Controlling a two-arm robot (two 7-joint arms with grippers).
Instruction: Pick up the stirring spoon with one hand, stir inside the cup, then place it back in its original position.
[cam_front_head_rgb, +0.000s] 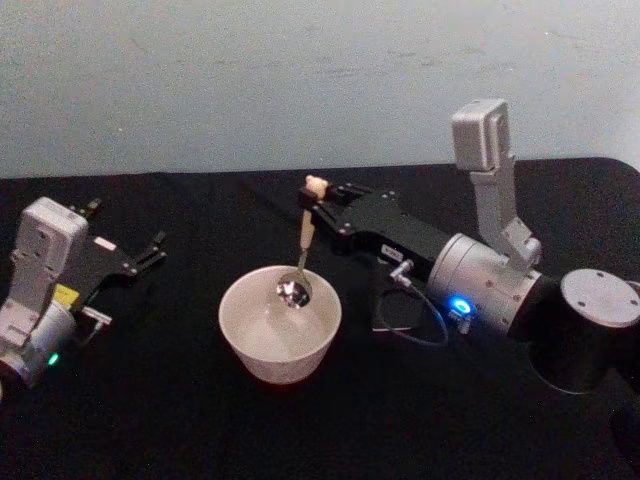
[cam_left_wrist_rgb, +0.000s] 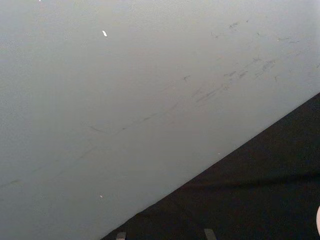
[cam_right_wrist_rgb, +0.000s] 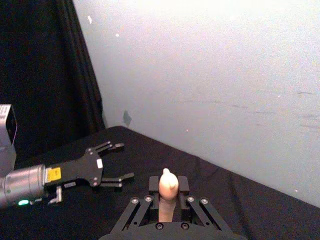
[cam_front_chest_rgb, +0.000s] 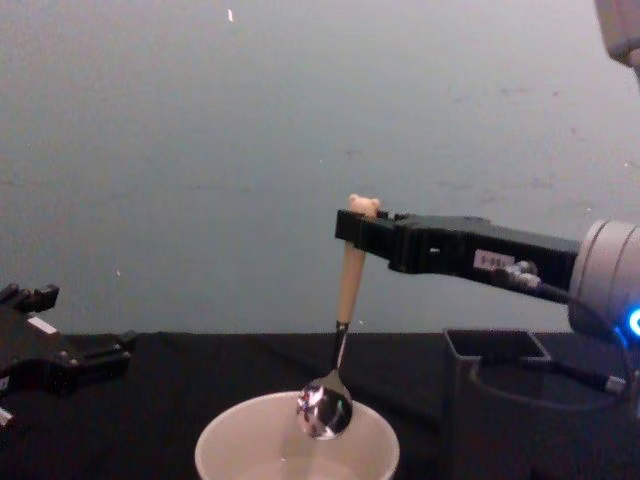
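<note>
The stirring spoon (cam_front_head_rgb: 304, 236) hangs nearly upright, its beige handle (cam_front_chest_rgb: 351, 272) pinched just below the bear head (cam_right_wrist_rgb: 167, 182) by my right gripper (cam_front_head_rgb: 311, 206), which is shut on it. The shiny spoon bowl (cam_front_chest_rgb: 323, 410) sits at about rim level inside the mouth of the cream-white cup (cam_front_head_rgb: 281, 362), whose rim (cam_front_chest_rgb: 213, 437) shows in the chest view. The right arm reaches in from the right over the black table. My left gripper (cam_front_head_rgb: 125, 232) rests open at the table's left, apart from the cup, and is also seen from the right wrist (cam_right_wrist_rgb: 120, 162).
A dark grey square-sided holder (cam_front_chest_rgb: 492, 400) stands to the right of the cup, under the right arm, with a cable looping near it. A pale wall (cam_left_wrist_rgb: 125, 100) rises behind the black table (cam_front_head_rgb: 150, 400).
</note>
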